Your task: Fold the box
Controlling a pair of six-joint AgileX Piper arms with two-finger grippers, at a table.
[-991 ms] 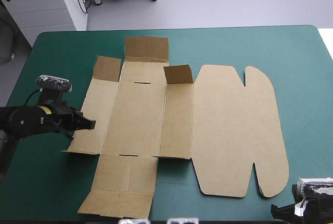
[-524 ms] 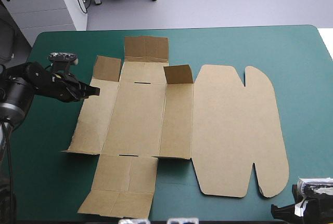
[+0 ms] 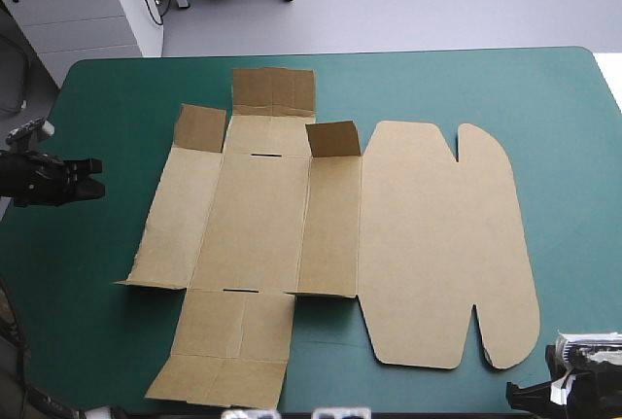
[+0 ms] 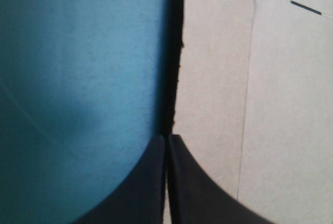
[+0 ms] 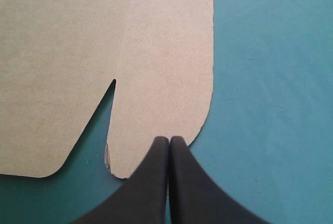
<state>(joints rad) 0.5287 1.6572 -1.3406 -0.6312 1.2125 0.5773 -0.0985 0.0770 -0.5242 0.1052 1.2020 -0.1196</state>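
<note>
The brown box [image 3: 418,244] lies as a flat cut sheet in the middle of the table, its rounded lid panel to the right. Three small flaps at its far side stand partly raised [image 3: 333,137]. My left gripper [image 3: 97,178] is shut near the table's left edge, a short way left of the box and apart from it. In the left wrist view its tip [image 4: 166,140] points along the box's left edge [image 4: 270,104]. My right gripper [image 3: 513,395] is shut at the near right corner, its tip [image 5: 169,140] at the lid's rounded tab [image 5: 156,78].
The teal-green cover [image 3: 486,88] shows in a wide band along the far edge and to the right of the box. A white cabinet [image 3: 87,11] stands beyond the table's far left corner.
My left gripper was at the box's left panel edge, moved toward the far side along it, then pulled back left off the box. The box and right gripper have not moved.
</note>
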